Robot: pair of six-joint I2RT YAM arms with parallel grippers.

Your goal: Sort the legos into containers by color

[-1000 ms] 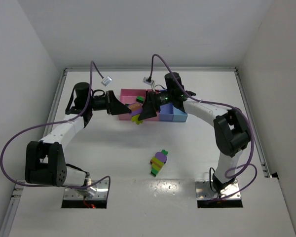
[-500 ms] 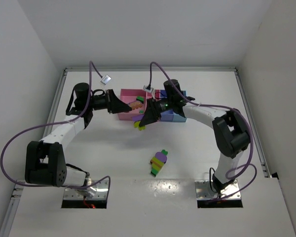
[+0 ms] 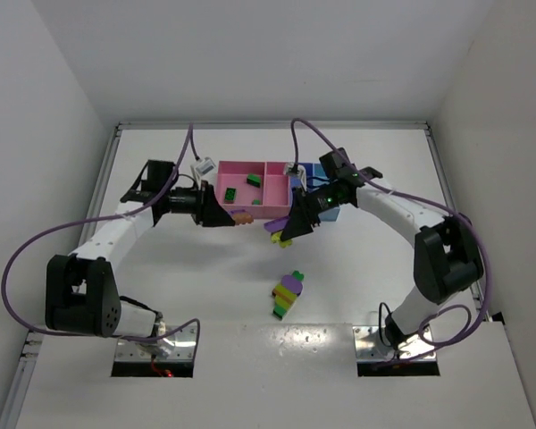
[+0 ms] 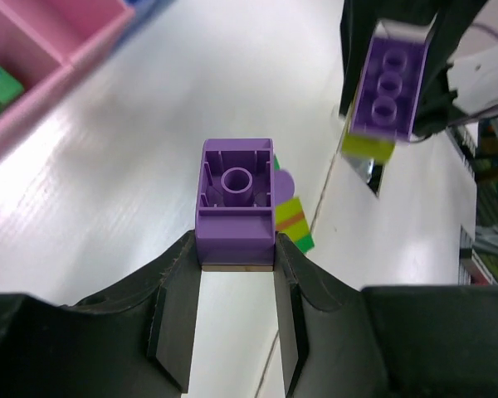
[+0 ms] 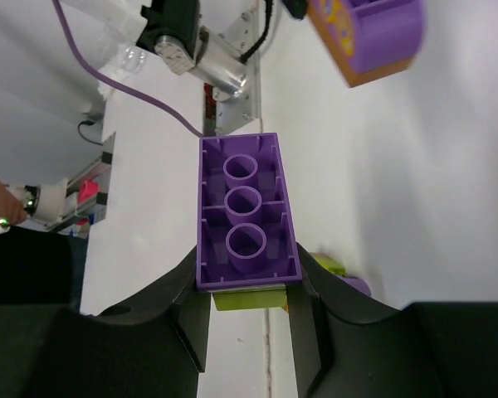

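My left gripper (image 3: pixel 235 217) is shut on a small purple brick (image 4: pixel 236 199) with an orange layer under it, held in front of the wide pink bin (image 3: pixel 237 169). A short gap away, my right gripper (image 3: pixel 283 233) is shut on a longer purple brick (image 5: pixel 245 215) with a yellow-green piece (image 5: pixel 249 297) beneath. The two held pieces face each other without touching. A multicoloured clump (image 3: pixel 288 294) lies on the table nearer the bases. Green legos (image 3: pixel 253 180) lie in the pink bins. The blue bins (image 3: pixel 325 213) are partly hidden behind the right arm.
The row of bins sits at the middle back of the white table (image 3: pixel 196 286). Purple cables (image 3: pixel 36 246) loop from both arms. A raised rim (image 3: pixel 103 188) runs along the table's left, right and back sides.
The right gripper has closed on the clump the left one held over the bins. Both arms then drew back towards the near side, and the clump split into two pieces.
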